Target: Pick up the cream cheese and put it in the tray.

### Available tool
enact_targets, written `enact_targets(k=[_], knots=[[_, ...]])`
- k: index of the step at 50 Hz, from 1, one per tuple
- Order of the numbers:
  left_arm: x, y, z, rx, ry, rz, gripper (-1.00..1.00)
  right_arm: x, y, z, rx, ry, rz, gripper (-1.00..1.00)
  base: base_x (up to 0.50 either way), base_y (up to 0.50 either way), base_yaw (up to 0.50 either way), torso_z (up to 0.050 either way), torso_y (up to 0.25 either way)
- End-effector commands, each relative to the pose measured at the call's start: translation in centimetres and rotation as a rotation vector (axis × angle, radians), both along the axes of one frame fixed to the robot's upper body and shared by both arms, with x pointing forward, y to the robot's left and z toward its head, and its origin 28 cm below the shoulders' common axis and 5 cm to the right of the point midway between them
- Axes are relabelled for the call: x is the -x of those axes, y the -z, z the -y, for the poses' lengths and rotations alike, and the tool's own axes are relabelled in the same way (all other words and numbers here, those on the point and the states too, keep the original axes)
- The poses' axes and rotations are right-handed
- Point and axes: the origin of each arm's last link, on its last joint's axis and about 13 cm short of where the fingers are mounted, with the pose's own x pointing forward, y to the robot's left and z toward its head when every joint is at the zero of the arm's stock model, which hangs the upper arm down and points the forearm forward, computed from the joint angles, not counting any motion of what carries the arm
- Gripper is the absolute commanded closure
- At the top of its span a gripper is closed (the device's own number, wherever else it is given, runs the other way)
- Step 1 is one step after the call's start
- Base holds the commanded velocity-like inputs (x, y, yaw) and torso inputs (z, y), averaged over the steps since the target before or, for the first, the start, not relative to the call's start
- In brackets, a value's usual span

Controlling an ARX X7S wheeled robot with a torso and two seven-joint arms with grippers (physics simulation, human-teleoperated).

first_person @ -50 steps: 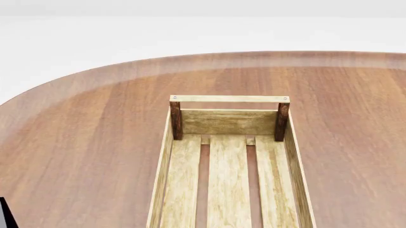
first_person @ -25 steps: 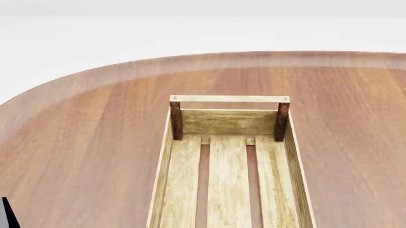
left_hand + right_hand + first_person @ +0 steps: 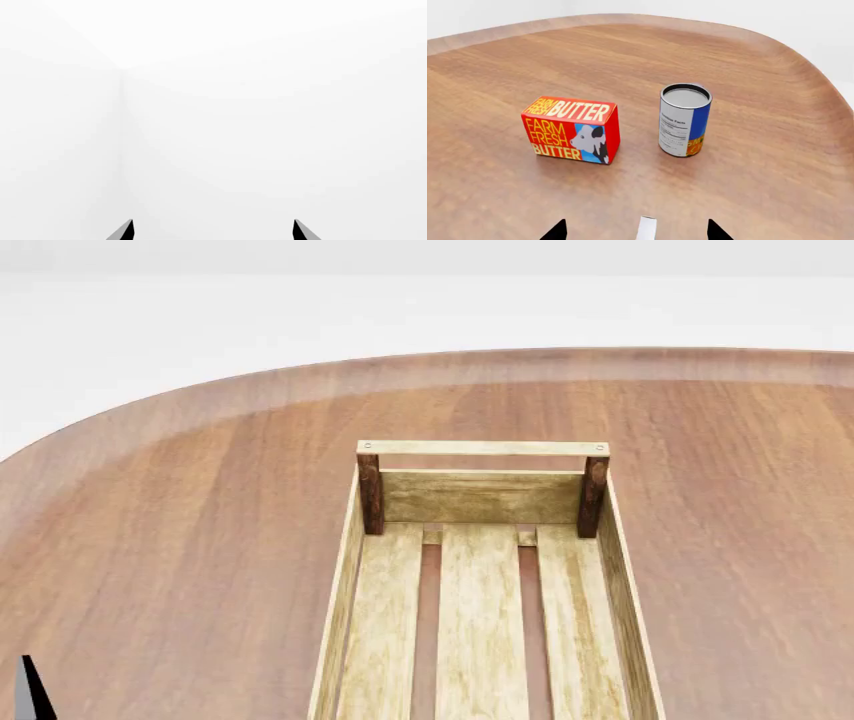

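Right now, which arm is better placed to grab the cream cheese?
Right. The right gripper faces the table near the butter box and can, fingers apart, a white sliver, possibly the cream cheese, between them. The left gripper faces only blank white.

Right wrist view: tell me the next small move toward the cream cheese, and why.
Probably draw the right gripper back a little. Its jaws stand open, and only a white sliver shows between them at the picture's edge. It may be the cream cheese, but I cannot tell. The butter box and can ahead are not the target, and the visible part of the tray holds nothing.
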Motion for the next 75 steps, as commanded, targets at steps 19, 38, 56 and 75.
enact_targets(k=[19, 38, 56, 75], knots=[[-0.1, 0.2, 0.0, -0.009, 0.002, -0.016, -1.00, -0.2, 1.5, -0.1, -0.060, -0.012, -0.037, -1.00, 0.00, 0.00, 0.00, 0.000, 0.000], [-0.2, 0.3, 0.1, -0.013, 0.001, -0.023, -1.00, -0.5, 2.6, -0.1, -0.123, -0.018, -0.051, -1.00, 0.00, 0.00, 0.00, 0.000, 0.000], [-0.1, 0.2, 0.0, -0.014, -0.002, -0.025, -1.00, -0.4, 3.4, 0.0, -0.137, -0.021, -0.062, -1.00, 0.00, 0.00, 0.00, 0.000, 0.000], [-0.2, 0.2, 0.0, -0.013, -0.001, -0.025, -1.00, -0.4, 4.5, 0.2, -0.156, -0.013, -0.077, -1.00, 0.00, 0.00, 0.00, 0.000, 0.000]])
